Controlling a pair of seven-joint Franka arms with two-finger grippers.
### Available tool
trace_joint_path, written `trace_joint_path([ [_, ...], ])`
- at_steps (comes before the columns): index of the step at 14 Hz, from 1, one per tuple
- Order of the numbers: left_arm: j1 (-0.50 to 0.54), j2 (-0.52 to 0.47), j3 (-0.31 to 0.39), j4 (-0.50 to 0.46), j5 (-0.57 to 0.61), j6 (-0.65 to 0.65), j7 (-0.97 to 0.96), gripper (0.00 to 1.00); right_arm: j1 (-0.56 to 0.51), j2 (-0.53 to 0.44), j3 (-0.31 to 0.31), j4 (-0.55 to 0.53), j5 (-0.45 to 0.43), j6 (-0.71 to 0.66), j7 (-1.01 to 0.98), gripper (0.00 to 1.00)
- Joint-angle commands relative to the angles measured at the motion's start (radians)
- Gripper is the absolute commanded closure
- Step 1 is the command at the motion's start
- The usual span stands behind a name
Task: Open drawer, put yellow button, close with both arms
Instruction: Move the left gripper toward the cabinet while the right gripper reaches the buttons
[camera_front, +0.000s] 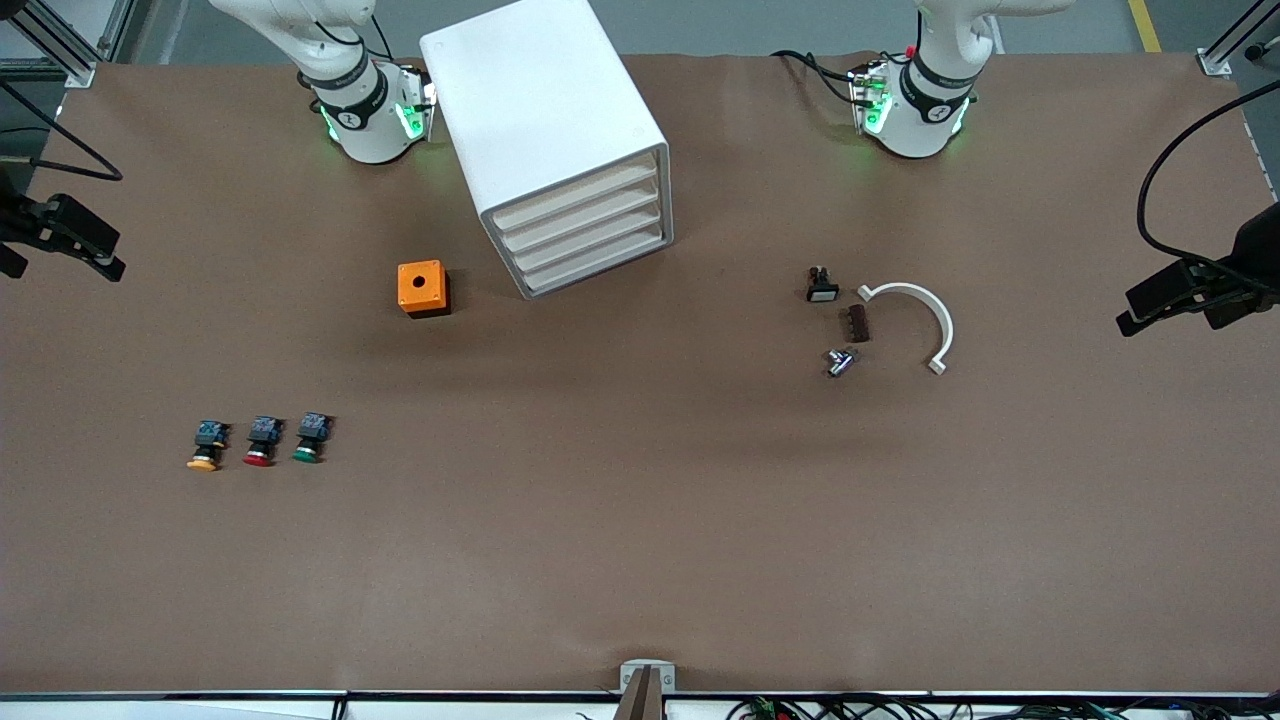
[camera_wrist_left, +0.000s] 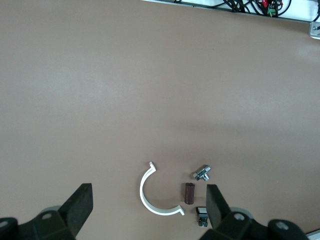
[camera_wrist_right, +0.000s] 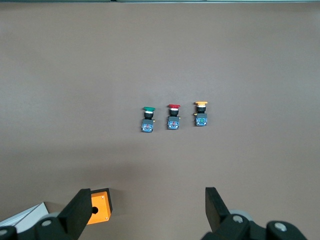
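The white cabinet (camera_front: 540, 100) stands between the two arm bases with all its drawers shut; the drawer (camera_front: 575, 195) is the topmost one. The yellow button (camera_front: 204, 447) lies toward the right arm's end of the table, in a row with a red-capped button (camera_front: 260, 442) and a green-capped button (camera_front: 310, 439). It also shows in the right wrist view (camera_wrist_right: 201, 114). My right gripper (camera_wrist_right: 147, 196) is open and empty, high over the table near the orange box (camera_wrist_right: 99, 207). My left gripper (camera_wrist_left: 149, 194) is open and empty, high over a white arc (camera_wrist_left: 150, 197). Both hands show in the front view.
An orange box with a hole (camera_front: 422, 288) sits beside the cabinet. Toward the left arm's end lie the white arc (camera_front: 915, 320), a brown piece (camera_front: 857, 323), a metal fitting (camera_front: 840, 361) and a small black switch (camera_front: 821, 285). My black grippers with cables hang over both table ends.
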Motion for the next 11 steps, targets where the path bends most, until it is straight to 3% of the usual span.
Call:
trace_joint_path([
  [1, -0.002, -0.024, -0.002, -0.017, 0.026, -0.009, 0.006, 0.0, -0.025, 0.001, 0.005, -0.017, 0.017, 0.002, -0.01, 0.0],
  [7, 0.001, 0.008, 0.003, -0.019, 0.01, -0.009, -0.028, 0.0, -0.047, 0.037, 0.005, -0.055, 0.017, 0.028, -0.014, 0.0],
  [11, -0.06, 0.118, -0.028, -0.027, -0.019, -0.009, -0.256, 0.0, -0.091, 0.069, 0.005, -0.157, 0.018, 0.181, -0.092, 0.0],
])
